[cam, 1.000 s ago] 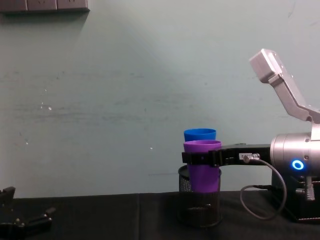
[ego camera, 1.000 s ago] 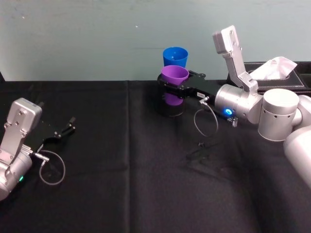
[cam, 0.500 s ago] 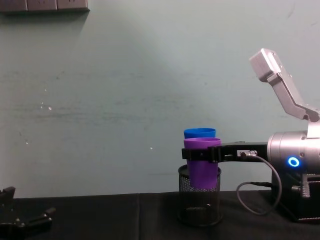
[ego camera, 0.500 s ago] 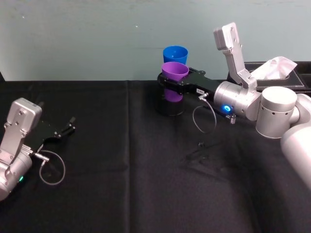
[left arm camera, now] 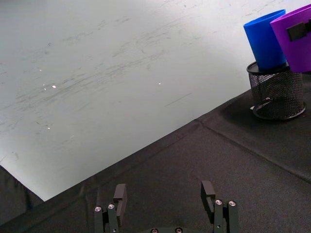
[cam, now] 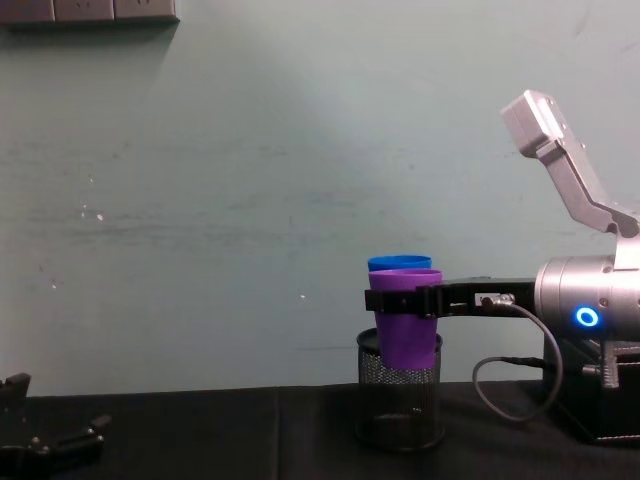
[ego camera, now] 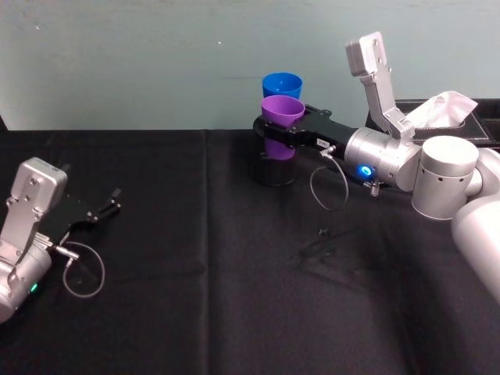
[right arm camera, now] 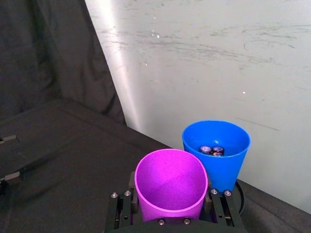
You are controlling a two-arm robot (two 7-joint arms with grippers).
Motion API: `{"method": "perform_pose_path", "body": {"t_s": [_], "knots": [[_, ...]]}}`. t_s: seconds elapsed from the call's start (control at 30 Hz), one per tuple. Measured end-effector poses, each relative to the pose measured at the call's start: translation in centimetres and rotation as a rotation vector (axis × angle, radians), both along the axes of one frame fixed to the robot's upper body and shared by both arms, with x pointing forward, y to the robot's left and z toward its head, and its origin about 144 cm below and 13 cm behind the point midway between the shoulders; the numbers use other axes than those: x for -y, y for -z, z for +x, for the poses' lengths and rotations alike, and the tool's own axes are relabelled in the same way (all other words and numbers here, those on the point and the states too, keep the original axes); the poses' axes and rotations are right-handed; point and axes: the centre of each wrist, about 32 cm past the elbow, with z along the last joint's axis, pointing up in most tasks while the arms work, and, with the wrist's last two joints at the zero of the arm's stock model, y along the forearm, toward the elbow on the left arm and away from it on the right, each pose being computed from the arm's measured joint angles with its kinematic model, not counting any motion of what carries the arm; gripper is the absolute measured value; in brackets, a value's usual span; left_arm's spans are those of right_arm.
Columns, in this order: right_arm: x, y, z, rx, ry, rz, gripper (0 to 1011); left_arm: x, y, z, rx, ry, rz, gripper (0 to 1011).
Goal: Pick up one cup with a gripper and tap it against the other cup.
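Plastic and empty, the purple cup (ego camera: 281,117) should be light, slightly springy and smooth-walled, so a band grip below the rim looks right, and a gentle tap should do. In the head view the right gripper (ego camera: 275,131) grasps it just there, far centre. The arm reaches in level from the right, with the blue cup (ego camera: 282,86) just behind it. The left gripper (ego camera: 105,209) is parked near left above the table.

Left wrist view: the left gripper (left arm camera: 164,194) has its fingers spread wide on nothing. The blue cup (left arm camera: 266,41) stands on a mesh holder (left arm camera: 278,94), with the purple cup (left arm camera: 296,41) beside it.

Right wrist view: the jaws clench both sides of the purple cup (right arm camera: 170,187). Its rim is touching or nearly touching the blue cup (right arm camera: 217,155), which holds batteries (right arm camera: 211,150).

Chest view: the purple cup (cam: 408,325) hangs upright, its base at the holder's (cam: 400,400) rim.
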Motion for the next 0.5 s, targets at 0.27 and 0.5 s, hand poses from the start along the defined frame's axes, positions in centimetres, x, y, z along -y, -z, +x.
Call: {"method": "perform_pose_path", "body": {"t_s": [0.27, 0.5], "knots": [[-0.01, 0.03, -0.01, -0.001, -0.001, 0.0, 722, 0.0, 0.0, 0.0, 0.0, 0.0, 0.0, 1000], [-0.01, 0.05, -0.01, -0.001, -0.001, -0.001, 722, 0.0, 0.0, 0.0, 0.0, 0.0, 0.0, 1000]]}}
